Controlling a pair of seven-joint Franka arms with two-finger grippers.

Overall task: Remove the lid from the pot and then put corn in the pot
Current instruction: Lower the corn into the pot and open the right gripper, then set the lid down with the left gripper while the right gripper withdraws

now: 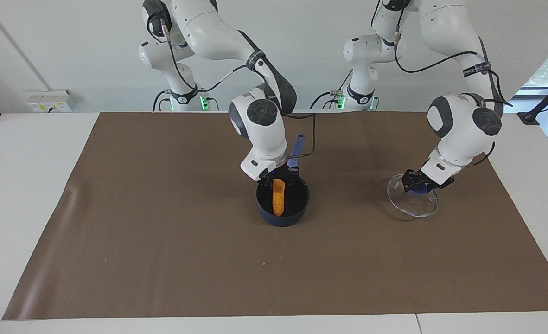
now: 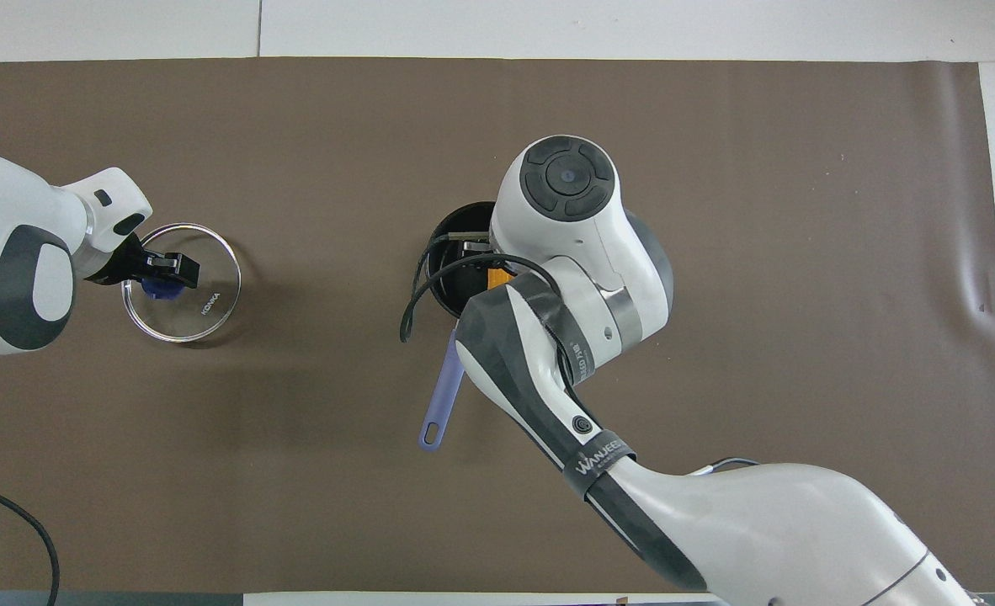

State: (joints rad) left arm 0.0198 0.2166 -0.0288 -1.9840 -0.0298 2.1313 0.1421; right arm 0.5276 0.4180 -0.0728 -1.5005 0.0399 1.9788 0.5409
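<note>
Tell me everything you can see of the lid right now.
The lid is a round clear glass disc with a metal rim and a blue knob at its centre, printed lettering near one edge. It is off the pot, toward the left arm's end of the brown mat, tilted. The left gripper is closed on the knob.
</note>
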